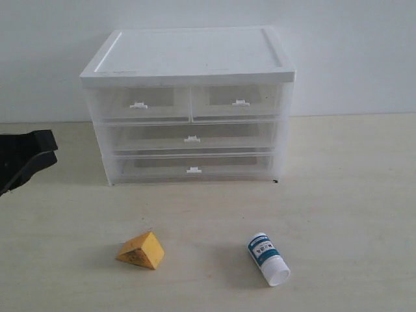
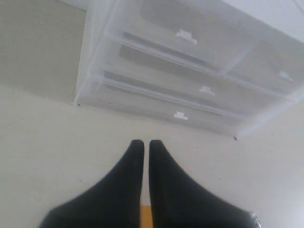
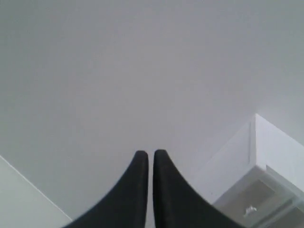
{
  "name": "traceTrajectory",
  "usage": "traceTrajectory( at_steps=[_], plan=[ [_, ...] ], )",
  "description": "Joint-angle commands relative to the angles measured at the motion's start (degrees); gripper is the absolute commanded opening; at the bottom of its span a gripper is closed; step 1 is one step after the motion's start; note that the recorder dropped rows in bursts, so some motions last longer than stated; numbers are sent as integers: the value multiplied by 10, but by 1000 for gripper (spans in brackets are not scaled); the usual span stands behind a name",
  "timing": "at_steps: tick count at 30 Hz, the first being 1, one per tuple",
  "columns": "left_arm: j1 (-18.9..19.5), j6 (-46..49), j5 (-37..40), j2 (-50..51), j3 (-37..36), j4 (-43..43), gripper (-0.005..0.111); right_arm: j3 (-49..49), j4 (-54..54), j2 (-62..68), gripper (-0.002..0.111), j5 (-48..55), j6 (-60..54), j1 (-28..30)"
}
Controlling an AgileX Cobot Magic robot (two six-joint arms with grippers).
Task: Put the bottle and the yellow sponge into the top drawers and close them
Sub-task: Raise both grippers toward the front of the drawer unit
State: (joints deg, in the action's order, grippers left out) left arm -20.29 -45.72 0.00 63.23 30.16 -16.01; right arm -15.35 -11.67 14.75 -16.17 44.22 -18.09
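The yellow sponge (image 1: 142, 251), an orange-yellow wedge, lies on the table in front of the cabinet, left of centre. The bottle (image 1: 268, 259), white with a teal label band, lies on its side to the right of it. Both top drawers, the left one (image 1: 138, 104) and the right one (image 1: 240, 102), sit pushed in under the cabinet's white lid (image 1: 188, 55). My left gripper (image 1: 53, 151) pokes in at the left edge, well away from the sponge; its black fingers (image 2: 135, 161) are shut on nothing. My right gripper (image 3: 150, 153) is also shut and empty, seen against the wall.
Two full-width drawers (image 1: 191, 139) sit shut below the top pair. The cabinet stands near the back wall, and its corner (image 3: 266, 156) shows beside my right gripper. A thin orange-yellow sliver (image 2: 146, 216) shows between the left finger bases; what it is I cannot tell.
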Motion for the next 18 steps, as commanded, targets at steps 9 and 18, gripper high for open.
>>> traceTrajectory(
  at_steps=[9, 18],
  plan=[
    [-4, 27, 54, 79, 18, -10, 4, -187, 154, 408, 0, 181, -58, -37],
    [-69, 69, 61, 86, 19, -10, 4, -300, 154, 637, 0, 303, -234, -140]
  ],
)
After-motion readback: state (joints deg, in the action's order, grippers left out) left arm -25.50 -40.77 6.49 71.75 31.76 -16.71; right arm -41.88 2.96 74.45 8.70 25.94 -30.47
